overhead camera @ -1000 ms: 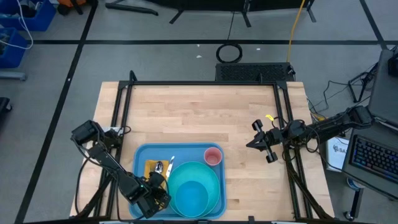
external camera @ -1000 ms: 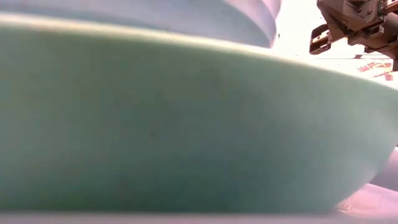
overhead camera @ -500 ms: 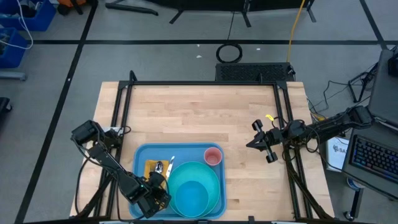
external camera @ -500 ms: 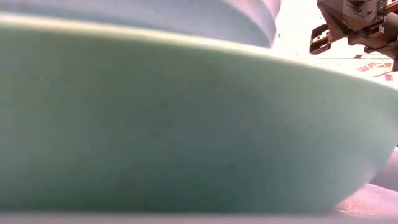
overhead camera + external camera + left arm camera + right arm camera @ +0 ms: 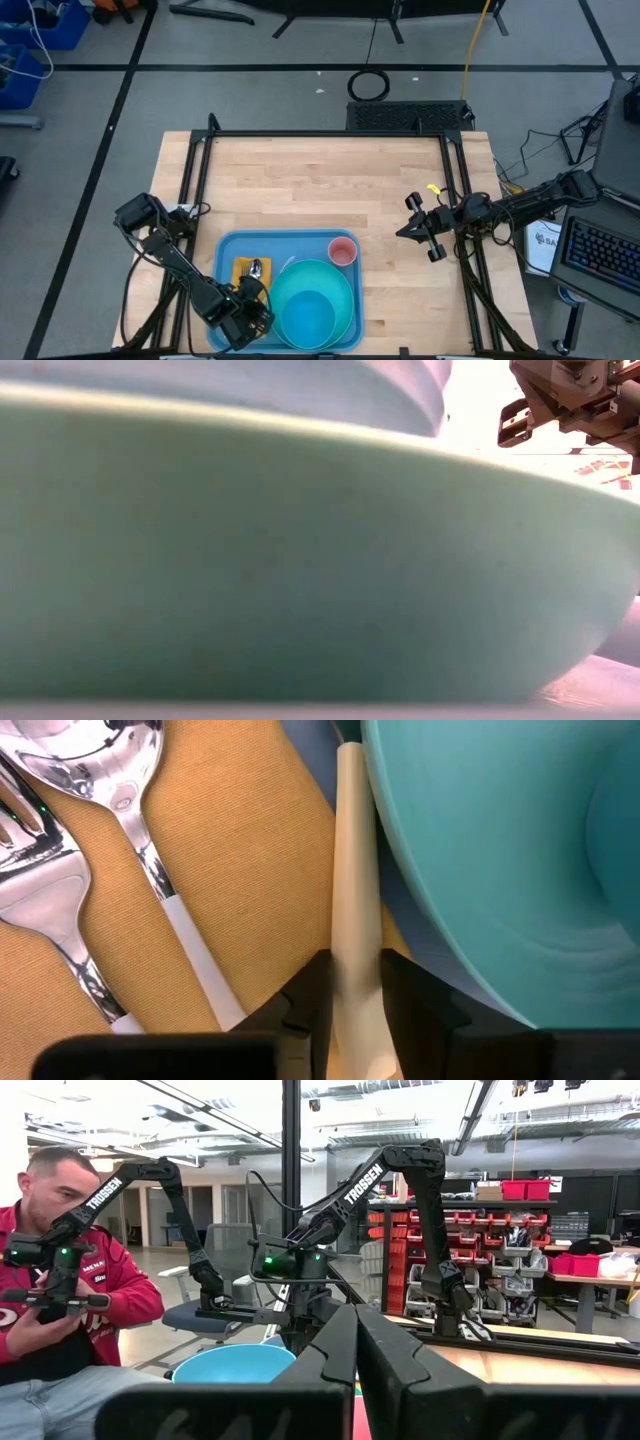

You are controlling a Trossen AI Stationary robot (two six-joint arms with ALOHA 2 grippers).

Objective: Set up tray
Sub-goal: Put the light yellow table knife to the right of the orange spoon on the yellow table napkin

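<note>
L gripper [image 5: 355, 995] pinching cream handle [image 5: 355, 870], its tip hidden, R gripper [image 5: 418, 229] pressed together

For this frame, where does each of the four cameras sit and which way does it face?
High view: overhead, looking straight down at the table, blue tray and both arms.
Low view: at tabletop height, filled by the turquoise plate; one arm shows top right.
Left wrist view: on the left arm, over the orange napkin, fork, spoon; left claw pinches a cream handle.
Right wrist view: past the shut right claw toward a seated person.
Shared: the plate, high and low.
</note>
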